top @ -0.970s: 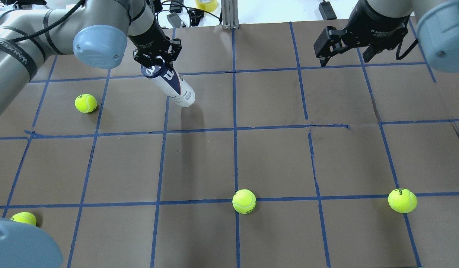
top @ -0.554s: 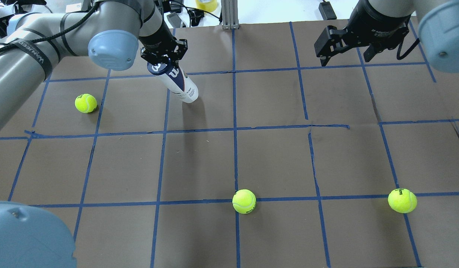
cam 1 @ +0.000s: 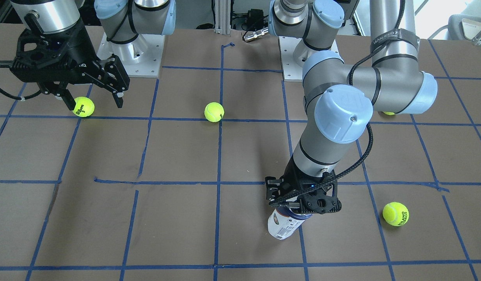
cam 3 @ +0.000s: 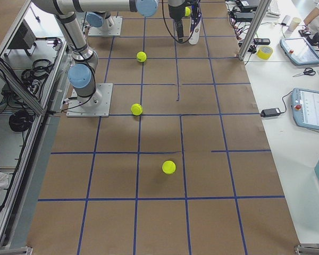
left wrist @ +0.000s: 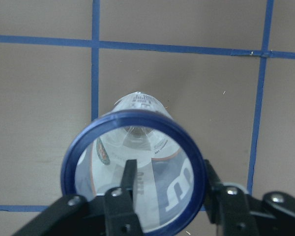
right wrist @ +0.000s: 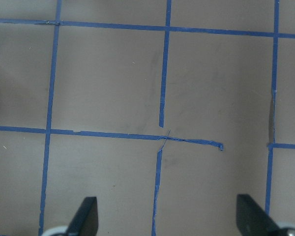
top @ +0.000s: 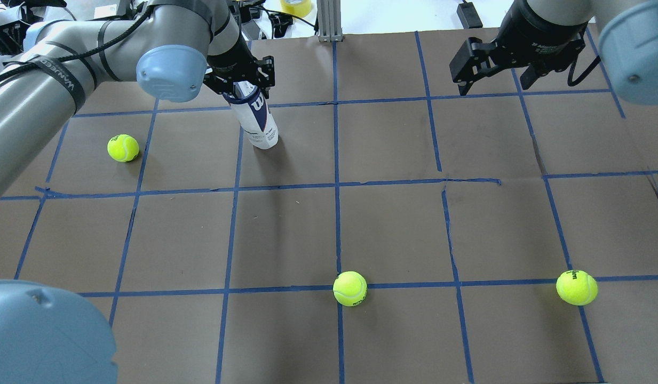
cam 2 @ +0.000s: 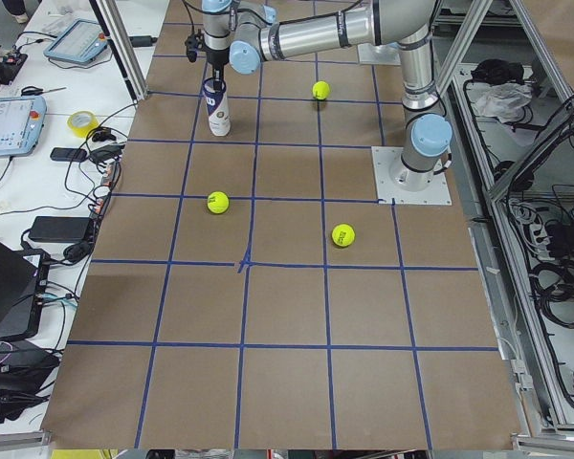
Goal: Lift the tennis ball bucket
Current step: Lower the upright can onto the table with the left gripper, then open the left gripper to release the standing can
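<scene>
The tennis ball bucket (top: 258, 121), a clear tube with a white and navy label and a dark blue rim, stands nearly upright a little left of the middle of the table. It also shows in the front view (cam 1: 284, 227) and the left side view (cam 2: 217, 108). My left gripper (top: 247, 88) is opening at its rim. In the left wrist view one finger (left wrist: 128, 173) is inside the open mouth and the other outside. I cannot tell whether its base touches the table. My right gripper (top: 491, 74) hangs open and empty at the far right.
Yellow-green tennis balls lie loose: one left of the tube (top: 123, 148), one near the front middle (top: 350, 288), one at the front right (top: 576, 287). In the front view a ball (cam 1: 83, 106) lies under my right gripper (cam 1: 94, 103). Blue tape lines grid the brown table.
My left gripper has moved right and a little farther away, and the tube has swung from a clear tilt to nearly upright. The right arm has not moved.
</scene>
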You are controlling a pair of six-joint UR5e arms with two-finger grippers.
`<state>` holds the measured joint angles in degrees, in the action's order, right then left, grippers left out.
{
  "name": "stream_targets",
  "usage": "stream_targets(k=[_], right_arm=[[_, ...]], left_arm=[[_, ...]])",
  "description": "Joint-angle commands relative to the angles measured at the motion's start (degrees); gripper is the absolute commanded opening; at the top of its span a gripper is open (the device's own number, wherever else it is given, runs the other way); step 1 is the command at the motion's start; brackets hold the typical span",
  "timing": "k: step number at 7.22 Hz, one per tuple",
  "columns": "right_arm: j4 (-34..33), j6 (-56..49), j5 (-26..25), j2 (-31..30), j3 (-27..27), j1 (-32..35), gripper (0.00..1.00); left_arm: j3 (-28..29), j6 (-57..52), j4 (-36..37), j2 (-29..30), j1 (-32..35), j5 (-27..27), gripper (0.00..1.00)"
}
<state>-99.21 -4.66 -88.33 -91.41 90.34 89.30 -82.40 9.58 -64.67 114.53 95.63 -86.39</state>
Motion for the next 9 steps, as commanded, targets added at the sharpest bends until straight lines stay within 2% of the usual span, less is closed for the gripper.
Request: stream_targets(k=[1, 4, 7, 9], right_arm=[[0.1, 0.0, 0.0, 0.0, 0.0, 0.0, 1.0], [0.1, 0.0, 0.0, 0.0, 0.0, 0.0, 1.0], [-0.1, 0.8, -0.8, -0.8, -0.3, 0.3, 1.0], [-0.4, 0.1, -1.0, -0.7, -1.3, 0.4, 1.0]], left_arm=[[0.1, 0.4, 0.0, -0.9, 0.9, 0.3, 0.96], [1.1, 0.4, -4.9, -5.2, 1.2, 0.0, 1.0], [5.9, -3.7, -22.9, -10.4, 0.4, -4.0, 1.0], [4.4, -4.8, -24.4, -13.4, -2.5, -3.3, 1.0]])
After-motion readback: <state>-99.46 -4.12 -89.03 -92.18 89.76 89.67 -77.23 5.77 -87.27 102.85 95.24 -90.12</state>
